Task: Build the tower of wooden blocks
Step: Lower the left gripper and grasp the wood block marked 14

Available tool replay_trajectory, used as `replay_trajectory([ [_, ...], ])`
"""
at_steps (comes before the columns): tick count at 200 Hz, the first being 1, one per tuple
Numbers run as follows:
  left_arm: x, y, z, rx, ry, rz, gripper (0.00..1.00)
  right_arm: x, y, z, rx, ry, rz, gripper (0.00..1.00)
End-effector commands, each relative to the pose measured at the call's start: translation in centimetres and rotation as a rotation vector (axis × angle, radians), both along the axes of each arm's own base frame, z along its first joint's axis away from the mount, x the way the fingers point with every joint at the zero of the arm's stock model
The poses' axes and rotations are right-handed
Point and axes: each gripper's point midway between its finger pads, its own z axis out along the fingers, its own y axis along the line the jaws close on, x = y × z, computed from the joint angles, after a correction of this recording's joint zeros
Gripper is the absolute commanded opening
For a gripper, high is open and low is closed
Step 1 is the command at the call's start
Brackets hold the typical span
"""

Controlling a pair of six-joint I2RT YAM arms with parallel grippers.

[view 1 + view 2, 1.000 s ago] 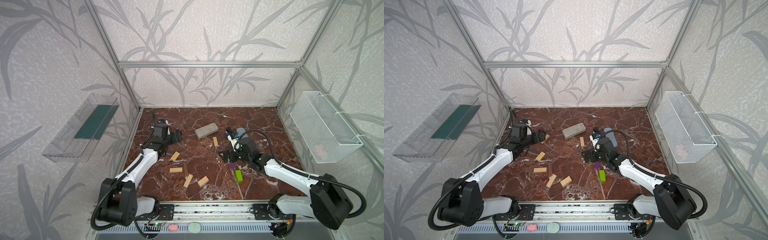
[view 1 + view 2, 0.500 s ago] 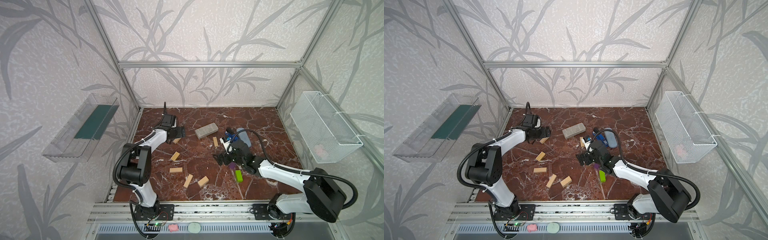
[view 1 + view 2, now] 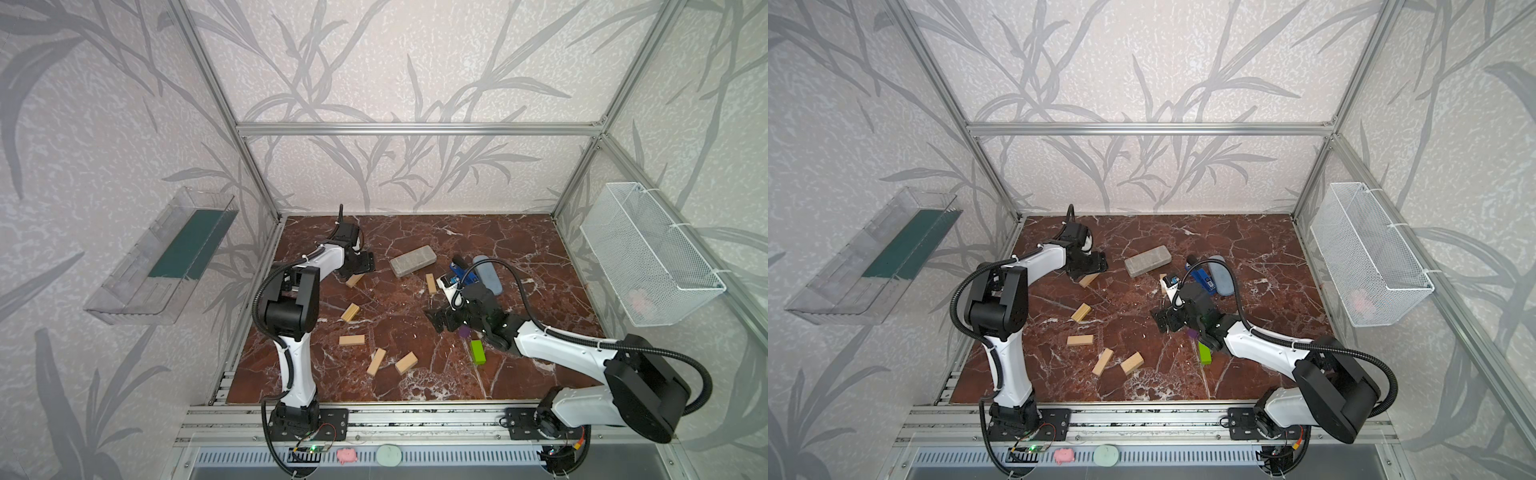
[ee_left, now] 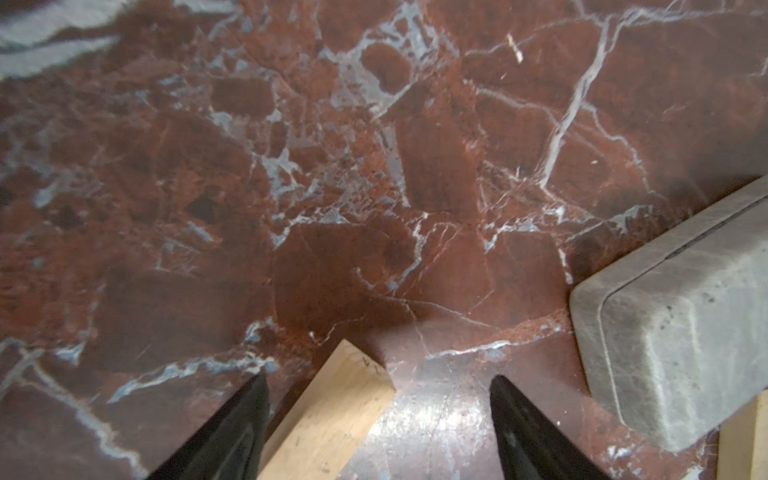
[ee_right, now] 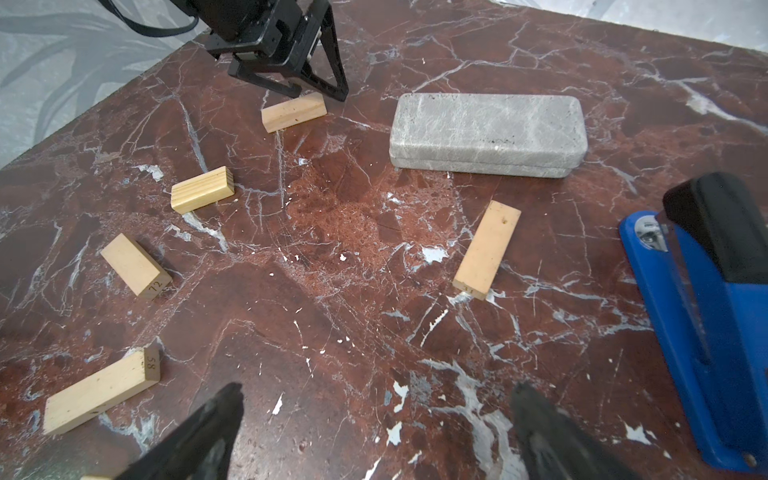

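Where left pincer (image 4: pixel 378 377) stands parted: pale block (image 4: pixel 332 415) inside the gap, long axis slanting across it.
Right pincer (image 5: pixel 378 386): spread wide, empty.

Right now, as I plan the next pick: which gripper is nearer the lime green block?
Right. The right gripper hovers just beyond the lime green block; the left gripper is far across the table, over a pale block.

We reference everything to the slab (image 3: pixel 412 260). Stapler (image 3: pixel 461 272) sits to its right; one block (image 3: pixel 431 283) just in front of its right end. Another block (image 3: pixel 354 279) near its left end. Four more blocks (image 3: pixel 350 312) (image 3: pixel 351 340) (image 3: pixel 376 361) (image 3: pixel 406 362) lie scattered front-left, well apart from it. Two further blocks (image 3: pixel 464 331) (image 3: pixel 477 351) front-right, near each other.
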Motion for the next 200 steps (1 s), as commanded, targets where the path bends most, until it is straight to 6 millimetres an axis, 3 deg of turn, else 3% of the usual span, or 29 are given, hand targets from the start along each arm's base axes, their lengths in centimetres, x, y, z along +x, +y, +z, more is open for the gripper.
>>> replay_trajectory([
  [1,-1.0,-0.8,-0.2,-0.019,0.051,0.002,0.78,0.4,0.5,0.7,0.005,-0.032,0.003,0.99],
  [76,-4.2,-0.2,-2.4,0.143,0.145,0.018,0.67,0.4,0.5,0.8,0.006,-0.029,0.006,0.99],
  [200,-6.0,-0.7,-3.5,0.220,0.208,-0.004,0.41,0.6,0.3,0.7,-0.005,-0.038,-0.011,0.99],
])
